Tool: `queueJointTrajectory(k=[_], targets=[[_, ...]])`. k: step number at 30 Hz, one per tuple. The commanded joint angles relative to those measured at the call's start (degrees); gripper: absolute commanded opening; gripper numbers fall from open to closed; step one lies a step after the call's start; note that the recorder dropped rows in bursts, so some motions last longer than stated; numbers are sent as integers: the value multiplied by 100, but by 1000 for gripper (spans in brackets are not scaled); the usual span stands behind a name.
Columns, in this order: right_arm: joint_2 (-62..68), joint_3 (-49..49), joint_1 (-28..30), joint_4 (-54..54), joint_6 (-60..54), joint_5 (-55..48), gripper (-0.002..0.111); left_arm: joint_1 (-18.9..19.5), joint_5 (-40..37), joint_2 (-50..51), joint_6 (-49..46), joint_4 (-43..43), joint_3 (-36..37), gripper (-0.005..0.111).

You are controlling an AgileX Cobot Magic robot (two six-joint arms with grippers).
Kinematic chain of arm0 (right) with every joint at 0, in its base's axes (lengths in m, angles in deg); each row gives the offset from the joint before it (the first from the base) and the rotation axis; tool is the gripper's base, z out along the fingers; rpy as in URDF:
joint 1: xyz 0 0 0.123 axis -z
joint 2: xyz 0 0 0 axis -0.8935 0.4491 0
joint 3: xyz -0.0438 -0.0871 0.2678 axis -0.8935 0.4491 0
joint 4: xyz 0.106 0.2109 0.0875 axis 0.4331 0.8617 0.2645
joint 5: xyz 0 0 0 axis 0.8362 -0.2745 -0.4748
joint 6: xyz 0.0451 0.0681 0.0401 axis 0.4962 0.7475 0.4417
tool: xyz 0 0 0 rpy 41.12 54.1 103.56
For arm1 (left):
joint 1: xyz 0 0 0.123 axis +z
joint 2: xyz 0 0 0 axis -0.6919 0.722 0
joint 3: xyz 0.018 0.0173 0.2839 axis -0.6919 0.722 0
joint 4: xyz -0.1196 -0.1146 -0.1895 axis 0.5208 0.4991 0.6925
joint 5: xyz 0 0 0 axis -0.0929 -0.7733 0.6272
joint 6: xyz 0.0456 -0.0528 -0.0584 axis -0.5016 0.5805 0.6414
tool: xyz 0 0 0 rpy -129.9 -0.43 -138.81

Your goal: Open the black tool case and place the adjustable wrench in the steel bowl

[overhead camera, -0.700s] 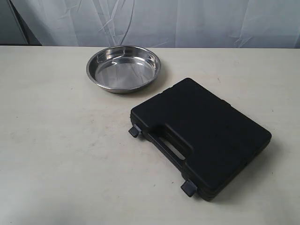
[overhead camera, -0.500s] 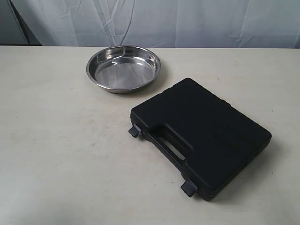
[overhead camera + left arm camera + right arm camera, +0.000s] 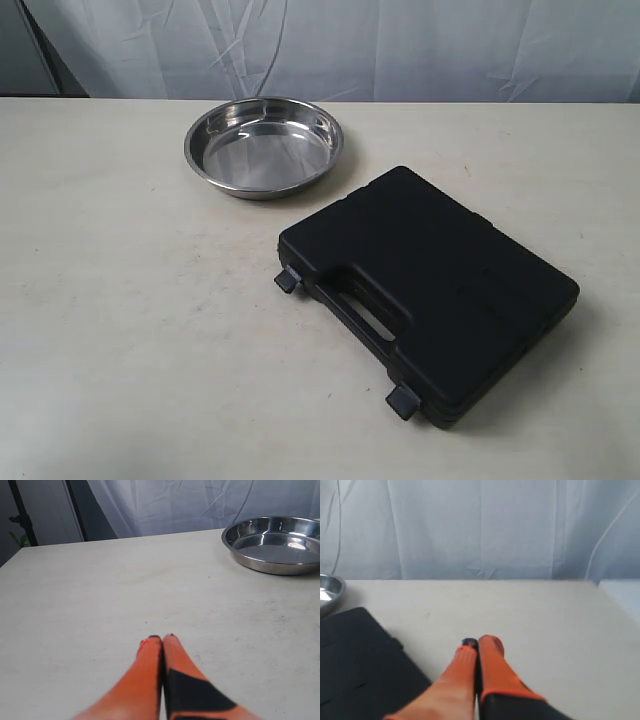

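Note:
The black tool case point(image 3: 430, 290) lies closed on the table, its handle and two latches facing the near edge. No adjustable wrench is in view. The steel bowl point(image 3: 263, 146) stands empty behind the case, to its left; it also shows as the bowl point(image 3: 277, 544) in the left wrist view. My left gripper point(image 3: 162, 639) is shut with nothing in it, over bare table short of the bowl. My right gripper point(image 3: 477, 643) is shut and empty, beside a corner of the case point(image 3: 360, 665). Neither gripper appears in the exterior view.
A white curtain point(image 3: 330, 45) hangs behind the table's far edge. The pale tabletop point(image 3: 120, 300) stretches wide to the left of the case. In the right wrist view the table's edge point(image 3: 612, 592) runs close on one side.

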Motion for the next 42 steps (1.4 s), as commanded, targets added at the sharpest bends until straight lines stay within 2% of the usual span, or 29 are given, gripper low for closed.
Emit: queueJointTrajectory(k=[1, 4, 8, 12, 14, 16, 18, 20, 22, 23, 24, 25, 26, 27, 28, 30, 33, 36, 39, 42], targets=[[-36, 11, 27, -832, 331, 1603, -1, 22, 59, -15, 14, -23, -16, 0], [-36, 11, 27, 442, 1635, 2965, -1, 22, 59, -15, 14, -23, -16, 0], [-36, 11, 27, 1726, 1873, 4435, -1, 22, 59, -15, 14, -23, -16, 0], [-36, 11, 27, 4164, 1828, 4582, -1, 22, 59, -15, 14, -23, -16, 0], [-36, 11, 27, 4948, 1813, 4607, -1, 22, 59, -15, 14, -23, -16, 0], [-2, 11, 27, 4889, 1780, 4819, -1, 22, 59, -15, 14, -23, -16, 0], [261, -450, 27, 4522, 1532, 4802, -1, 22, 59, -15, 14, -23, -16, 0], [763, -1066, 27, 3704, 1519, 4802, -1, 22, 59, -15, 14, -23, -16, 0], [1768, -1911, 27, 2233, 1464, 4648, -1, 22, 59, -15, 14, -23, -16, 0], [2327, -2386, 27, 1418, 1464, 4128, -1, 22, 59, -15, 14, -23, -16, 0], [3060, -2979, 11, 387, 1499, 3241, -1, 22, 59, -15, 14, -23, -16, 0], [3777, -3622, -68, -626, 2048, 2106, -1, 22, 59, -15, 14, -23, -16, 0], [4547, -4324, -218, -1329, 2606, 1164, -1, 22, 59, -15, 14, -23, -16, 0], [5295, -4908, -427, -1542, 2652, 173, -1, 22, 59, -15, 14, -23, -16, 0], [6080, -5474, -689, -1385, 2238, -783, -1, 22, 59, -15, 14, -23, -16, 0], [7708, -6533, -1291, -134, 298, -2353, -1, 22, 59, -15, 14, -23, -16, 0], [9128, -7564, -1838, 1684, -1663, -3781, -1, 22, 59, -15, 14, -23, -16, 0], [10364, -8387, -2281, 2607, -2255, -4939, -1, 22, 59, -15, 14, -23, -16, 0], [11249, -8885, -2717, 2376, -2267, -5471, 0, 22, 59, -15, 14, -23, -16, 0], [11770, -9081, -3058, 2097, -2267, -5590, 14, 22, 59, -15, 14, -23, -16, 0]])
